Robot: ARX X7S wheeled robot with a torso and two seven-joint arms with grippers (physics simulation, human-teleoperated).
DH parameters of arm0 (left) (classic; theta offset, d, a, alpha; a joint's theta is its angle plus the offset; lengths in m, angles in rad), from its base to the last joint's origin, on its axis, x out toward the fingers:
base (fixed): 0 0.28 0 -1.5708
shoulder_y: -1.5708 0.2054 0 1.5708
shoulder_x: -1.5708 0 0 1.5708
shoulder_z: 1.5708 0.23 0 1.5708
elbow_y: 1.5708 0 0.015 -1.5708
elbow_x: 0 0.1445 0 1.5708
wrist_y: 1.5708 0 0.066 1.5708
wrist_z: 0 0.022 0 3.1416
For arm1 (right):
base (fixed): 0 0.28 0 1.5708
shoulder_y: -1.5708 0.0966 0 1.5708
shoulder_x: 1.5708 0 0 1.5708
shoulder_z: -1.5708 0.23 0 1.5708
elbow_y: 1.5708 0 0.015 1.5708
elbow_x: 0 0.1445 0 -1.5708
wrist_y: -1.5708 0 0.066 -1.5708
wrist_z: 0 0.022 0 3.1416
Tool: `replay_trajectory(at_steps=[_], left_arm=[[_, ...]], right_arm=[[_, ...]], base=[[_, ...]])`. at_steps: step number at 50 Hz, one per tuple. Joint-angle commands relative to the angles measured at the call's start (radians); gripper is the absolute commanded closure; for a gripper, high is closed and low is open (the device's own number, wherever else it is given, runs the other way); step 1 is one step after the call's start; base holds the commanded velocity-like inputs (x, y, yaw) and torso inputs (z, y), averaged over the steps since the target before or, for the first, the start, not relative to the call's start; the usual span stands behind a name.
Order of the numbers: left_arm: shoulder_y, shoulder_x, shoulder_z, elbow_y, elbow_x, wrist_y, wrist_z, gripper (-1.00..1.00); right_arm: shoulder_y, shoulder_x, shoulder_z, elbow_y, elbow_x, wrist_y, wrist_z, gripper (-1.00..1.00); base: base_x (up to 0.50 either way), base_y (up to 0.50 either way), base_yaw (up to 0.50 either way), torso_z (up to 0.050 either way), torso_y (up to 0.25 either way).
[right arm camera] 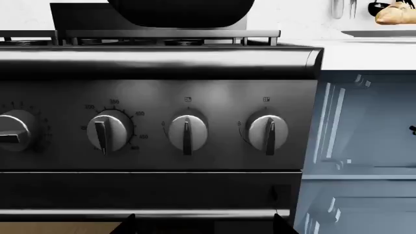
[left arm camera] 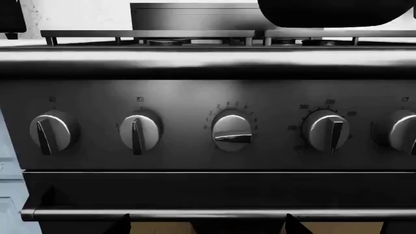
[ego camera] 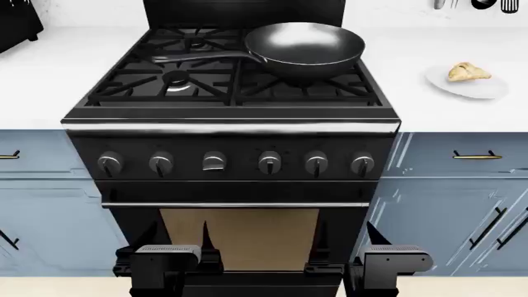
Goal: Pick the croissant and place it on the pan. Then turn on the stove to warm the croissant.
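Through the left wrist camera, the left arm is facing the front panel of the stove (left arm camera: 208, 68) head-on, a row of silver knobs (left arm camera: 232, 132) running across it; most pointers are standing upright while the middle one is lying sideways, and the dark underside of the pan (left arm camera: 334, 12) is showing over the grates at about one o'clock. The left tool itself is showing its fingertips wide apart at the bottom edge here, so it is released. From the head camera, the pan (ego camera: 307, 46) is sitting on the stove's rear right burner at roughly one o'clock, its long handle reaching toward nine o'clock, and it is lying empty, apparently staged there to receive the pastry. The croissant (ego camera: 468, 72) is resting on a white plate (ego camera: 486, 90) on the countertop (ego camera: 429, 105) at about two o'clock, well apart from the pan and untouched, so the pick looks not yet begun. Both arms are hanging low at six o'clock, the left tool (ego camera: 167, 255) and right tool (ego camera: 394, 257) parked before the oven door, their fingers spread wide apart. Through the right wrist camera, the three rightmost knobs (right arm camera: 187, 132) are standing upright, the pan's belly (right arm camera: 180, 12) is looming above, and the croissant (right arm camera: 396, 13) is peeking in beyond the stove's corner; the right tool is released.
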Motion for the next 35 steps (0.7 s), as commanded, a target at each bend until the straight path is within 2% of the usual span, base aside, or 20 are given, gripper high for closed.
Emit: replay_trajectory(at_steps=[1,15,35], left_arm=[[0.008,-0.020,0.027,-0.012,-0.008,0.013,-0.007,-1.00],[0.021,-0.053,0.058,-0.017,-0.089,-0.055,-0.008,-1.00],[0.015,-0.077,0.081,-0.027,-0.129,-0.062,-0.038,-1.00]], right_arm=[[0.005,0.016,-0.032,0.021,0.009,-0.015,0.010,-1.00],[-0.002,0.059,-0.092,0.039,0.038,-0.056,0.023,-1.00],[-0.011,0.088,-0.109,0.024,0.115,-0.062,0.016,-1.00]], base=[[0.00,0.00,0.00,0.000,0.000],[0.00,0.00,0.00,0.049,0.017],[0.00,0.00,0.00,0.050,0.017]])
